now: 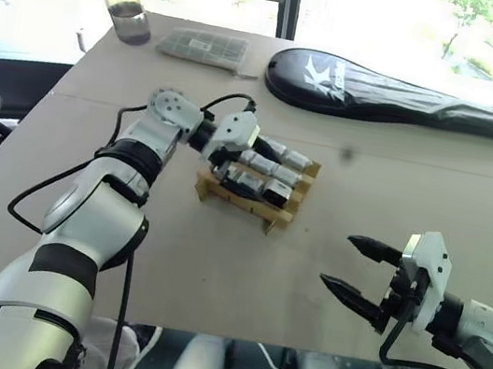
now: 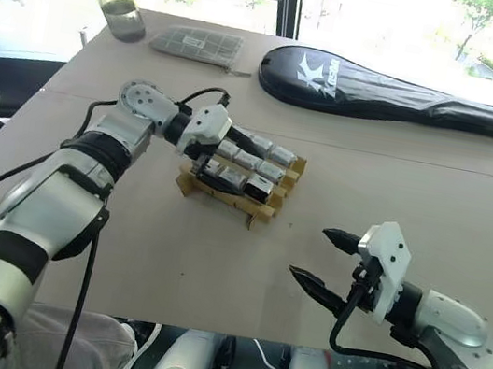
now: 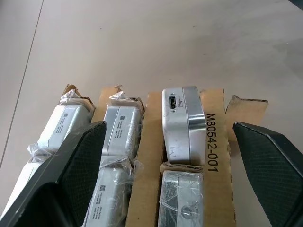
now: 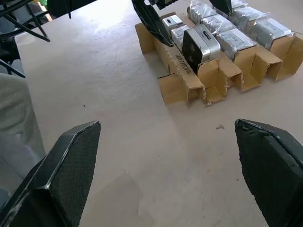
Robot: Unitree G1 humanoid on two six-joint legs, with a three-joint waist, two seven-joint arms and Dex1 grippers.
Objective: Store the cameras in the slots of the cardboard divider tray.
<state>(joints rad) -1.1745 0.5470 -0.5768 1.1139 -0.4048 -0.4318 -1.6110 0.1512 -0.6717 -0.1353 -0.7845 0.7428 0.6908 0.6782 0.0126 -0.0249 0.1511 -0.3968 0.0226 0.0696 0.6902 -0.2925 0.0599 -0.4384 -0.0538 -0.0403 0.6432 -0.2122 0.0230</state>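
The cardboard divider tray (image 1: 242, 199) sat in the middle of the table (image 1: 418, 175), full of cameras (image 1: 267, 174). The left gripper (image 1: 223, 157) hung just over the tray, fingers spread wide, holding nothing. One bare camera (image 3: 180, 124) stood up in its slot. The right gripper (image 1: 357, 271) waited at about four o'clock from the tray, well apart, fingers spread wide and empty.

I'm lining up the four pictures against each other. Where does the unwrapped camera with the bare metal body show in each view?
Left eye view: unwrapped camera, at the cardboard divider tray's near end.
Right eye view: same end of the tray.
Left wrist view: centre, standing in its slot.
Right wrist view: upper middle.
Shared landmark: the printed tray wall beside it.
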